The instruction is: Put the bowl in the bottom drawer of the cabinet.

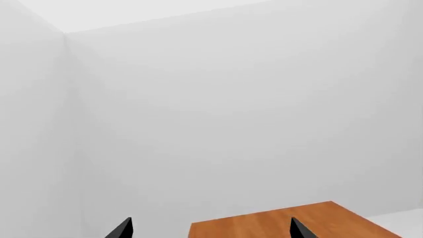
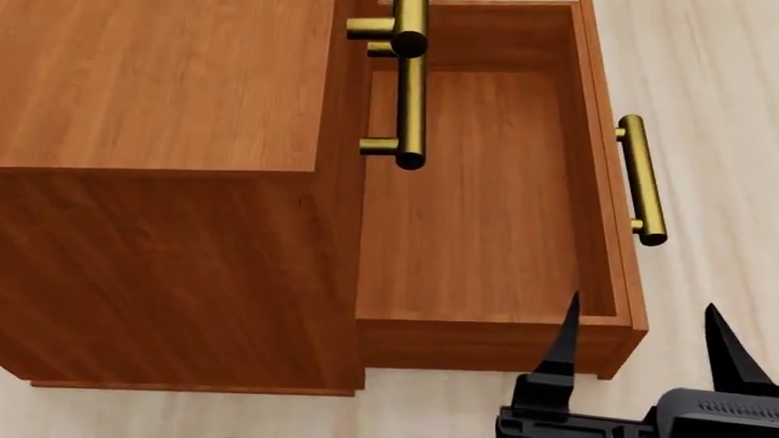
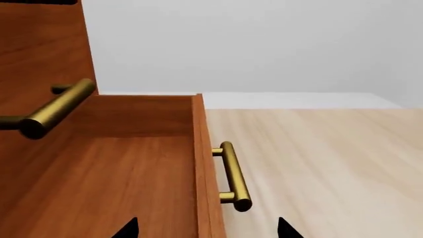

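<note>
The bowl is out of view in every frame. The reddish-brown cabinet point(image 2: 159, 82) fills the left of the head view. Its bottom drawer point(image 2: 487, 228) is pulled far out and holds nothing. The drawer's brass bar handle point(image 2: 641, 178) runs along its front. My right gripper point(image 2: 645, 342) hovers open over the drawer's near front corner, empty. In the right wrist view the right gripper point(image 3: 208, 230) straddles the front wall of the bottom drawer point(image 3: 201, 163), next to the handle point(image 3: 233, 176). The left gripper point(image 1: 211, 230) is open and empty, facing white walls.
Brass handles of the upper drawers point(image 2: 410, 100) jut out over the open drawer's back part. Pale wooden floor point(image 2: 718, 82) lies beyond the drawer front. A reddish-brown wooden surface point(image 1: 278, 223) shows between the left fingertips.
</note>
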